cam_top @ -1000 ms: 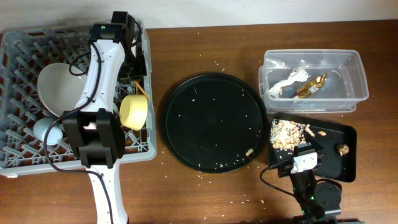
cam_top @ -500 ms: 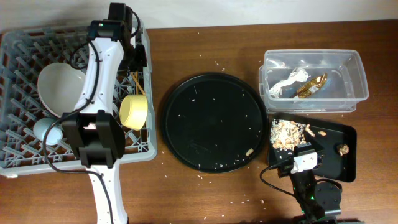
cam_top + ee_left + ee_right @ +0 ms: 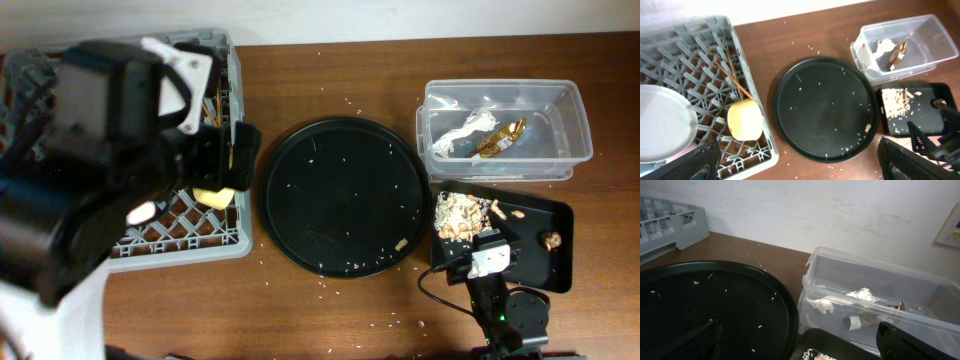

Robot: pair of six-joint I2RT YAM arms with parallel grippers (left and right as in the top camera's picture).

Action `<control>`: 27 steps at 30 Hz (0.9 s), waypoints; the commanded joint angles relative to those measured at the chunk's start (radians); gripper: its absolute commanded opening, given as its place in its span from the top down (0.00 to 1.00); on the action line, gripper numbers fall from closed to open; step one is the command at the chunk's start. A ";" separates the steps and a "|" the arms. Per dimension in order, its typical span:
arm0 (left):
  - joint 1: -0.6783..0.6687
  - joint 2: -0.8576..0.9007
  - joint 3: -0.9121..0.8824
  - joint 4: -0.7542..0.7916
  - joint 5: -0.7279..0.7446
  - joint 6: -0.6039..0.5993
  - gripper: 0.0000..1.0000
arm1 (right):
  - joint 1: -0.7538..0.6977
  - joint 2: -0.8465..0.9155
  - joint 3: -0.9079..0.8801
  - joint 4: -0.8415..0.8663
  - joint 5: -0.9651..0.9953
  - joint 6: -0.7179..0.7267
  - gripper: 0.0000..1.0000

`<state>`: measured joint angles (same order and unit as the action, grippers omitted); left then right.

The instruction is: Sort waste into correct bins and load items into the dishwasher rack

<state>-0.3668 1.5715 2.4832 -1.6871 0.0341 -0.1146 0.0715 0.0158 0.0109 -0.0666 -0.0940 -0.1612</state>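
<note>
Under left end effector [image 3: 797, 145]: round tray [image 3: 825, 107], black plastic, smooth, semi-gloss. To its left: dishwasher rack [image 3: 685, 45], matt grey moulded plastic; chopsticks [image 3: 732, 80], bare wood; yellow bowl [image 3: 745, 120], smooth, matt; plate [image 3: 660, 122], pale grey, smooth, low sheen. To its right: tub [image 3: 925, 55], clear glossy plastic; crumpled wrapper [image 3: 884, 47], white-silver, foil-like; small wrapper [image 3: 900, 52], shiny brown-gold; food scraps [image 3: 900, 102], tan, rough, crumbly. Worktop [image 3: 790, 45]: brown wood-grain, satin.

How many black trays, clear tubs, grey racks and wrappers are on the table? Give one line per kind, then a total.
Black trays: 2, round black tray and rectangular black tray
Clear tub: 1
Grey rack: 1
Wrappers: 2, white-silver wrapper and brown-gold wrapper
Total: 6
</note>
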 commanded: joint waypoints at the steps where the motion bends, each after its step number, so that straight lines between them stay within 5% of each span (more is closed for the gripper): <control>1: -0.003 -0.119 -0.013 0.010 -0.153 0.041 0.00 | -0.006 -0.007 -0.005 -0.004 0.001 0.004 0.02; 4: 0.029 -0.275 -0.203 0.187 -0.338 0.041 0.00 | -0.006 -0.007 -0.005 -0.004 0.001 0.004 0.02; 7: 0.196 -0.553 -0.728 0.568 -0.167 0.042 0.00 | -0.006 -0.007 -0.005 -0.004 0.001 0.004 0.02; 13: 0.324 -1.224 -1.893 1.379 -0.127 0.040 0.00 | -0.006 -0.007 -0.005 -0.004 0.002 0.004 0.01; 20: 0.327 -1.547 -2.382 1.575 -0.127 0.041 0.00 | -0.006 -0.007 -0.005 -0.004 0.001 0.004 0.02; 27: 0.326 -1.565 -2.475 1.616 -0.127 0.041 0.00 | -0.006 -0.007 -0.005 -0.004 0.001 0.004 0.02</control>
<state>-0.0452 0.0147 0.0135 -0.0704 -0.1040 -0.0860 0.0708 0.0158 0.0109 -0.0666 -0.0940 -0.1612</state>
